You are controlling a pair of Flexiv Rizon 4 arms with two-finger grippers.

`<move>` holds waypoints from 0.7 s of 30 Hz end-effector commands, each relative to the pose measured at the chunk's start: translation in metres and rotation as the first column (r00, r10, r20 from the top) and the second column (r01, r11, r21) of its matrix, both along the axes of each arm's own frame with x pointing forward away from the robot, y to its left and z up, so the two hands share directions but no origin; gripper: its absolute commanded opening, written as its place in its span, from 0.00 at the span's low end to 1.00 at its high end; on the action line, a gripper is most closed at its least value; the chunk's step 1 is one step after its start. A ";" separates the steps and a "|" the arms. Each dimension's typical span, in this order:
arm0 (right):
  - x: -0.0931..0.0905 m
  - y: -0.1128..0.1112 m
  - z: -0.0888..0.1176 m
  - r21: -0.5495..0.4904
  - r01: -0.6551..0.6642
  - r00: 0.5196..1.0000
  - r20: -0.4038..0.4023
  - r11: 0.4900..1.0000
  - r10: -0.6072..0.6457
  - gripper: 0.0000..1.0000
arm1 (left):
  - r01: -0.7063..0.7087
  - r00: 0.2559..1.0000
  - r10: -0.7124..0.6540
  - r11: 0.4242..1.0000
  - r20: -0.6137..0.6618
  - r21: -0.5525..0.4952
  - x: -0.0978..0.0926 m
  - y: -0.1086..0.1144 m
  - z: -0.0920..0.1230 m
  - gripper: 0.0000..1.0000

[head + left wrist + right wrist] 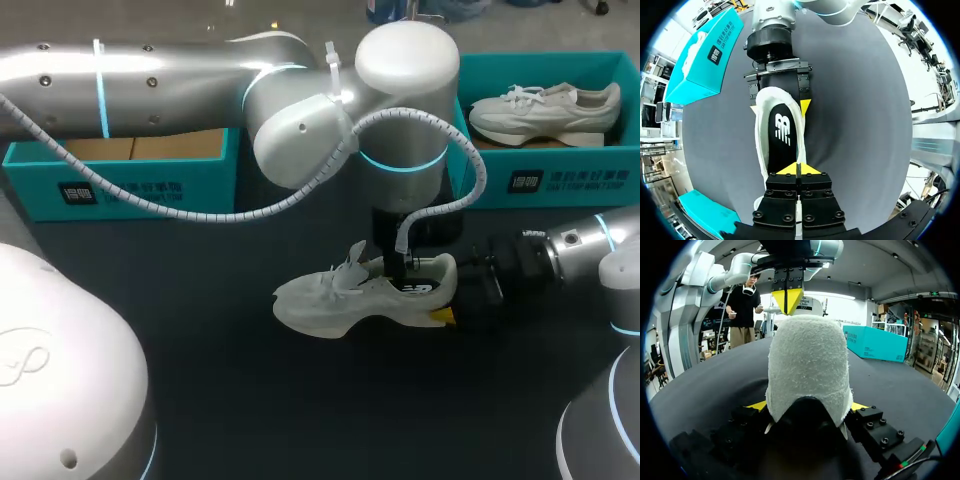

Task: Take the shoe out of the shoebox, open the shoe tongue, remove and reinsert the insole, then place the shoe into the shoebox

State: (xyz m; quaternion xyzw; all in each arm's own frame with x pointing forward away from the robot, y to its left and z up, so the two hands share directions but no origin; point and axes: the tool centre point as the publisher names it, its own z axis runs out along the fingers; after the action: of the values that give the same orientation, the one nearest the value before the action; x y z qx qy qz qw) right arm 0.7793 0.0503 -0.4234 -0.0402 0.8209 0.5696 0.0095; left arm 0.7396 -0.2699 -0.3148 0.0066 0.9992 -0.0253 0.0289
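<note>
The shoe (350, 295) points toe toward the tabletop's left edge. The right gripper (809, 407) clamps its heel, and the left gripper (796, 169), tips pressed together, hangs over the insole (782, 135).

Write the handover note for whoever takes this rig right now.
Left gripper: jaws shut, tips over the insole inside the shoe; pinch unconfirmed.
Right gripper: shut on the shoe's heel.
Done: shoe is out of its box, at the middle of the table.
To do: confirm the insole is seated, then place the shoe into the teal shoebox at back left.
</note>
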 end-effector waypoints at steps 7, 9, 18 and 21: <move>-0.001 0.000 -0.002 -0.003 0.002 1.000 0.001 1.000 -0.002 0.00 | -0.033 0.999 0.033 0.999 0.001 0.039 0.021 -0.013 -0.017 0.00; -0.001 0.000 -0.002 -0.003 0.002 1.000 0.001 1.000 -0.002 0.00 | -0.041 0.999 0.041 0.998 0.000 0.045 0.023 -0.013 -0.020 0.00; -0.001 0.000 -0.002 -0.003 0.002 1.000 0.001 1.000 -0.002 0.00 | -0.009 0.999 0.011 0.996 -0.031 0.089 0.007 -0.009 -0.043 0.00; -0.001 0.000 -0.002 -0.003 0.002 1.000 0.001 1.000 -0.002 0.00 | -0.001 0.999 0.005 0.996 -0.040 0.093 0.001 -0.009 -0.048 0.00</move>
State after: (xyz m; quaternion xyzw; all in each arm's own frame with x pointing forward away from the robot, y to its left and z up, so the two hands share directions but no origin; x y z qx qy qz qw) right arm 0.7793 0.0503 -0.4233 -0.0403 0.8209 0.5696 0.0095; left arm 0.7424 -0.2764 -0.3566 0.0051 0.9997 0.0203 0.0097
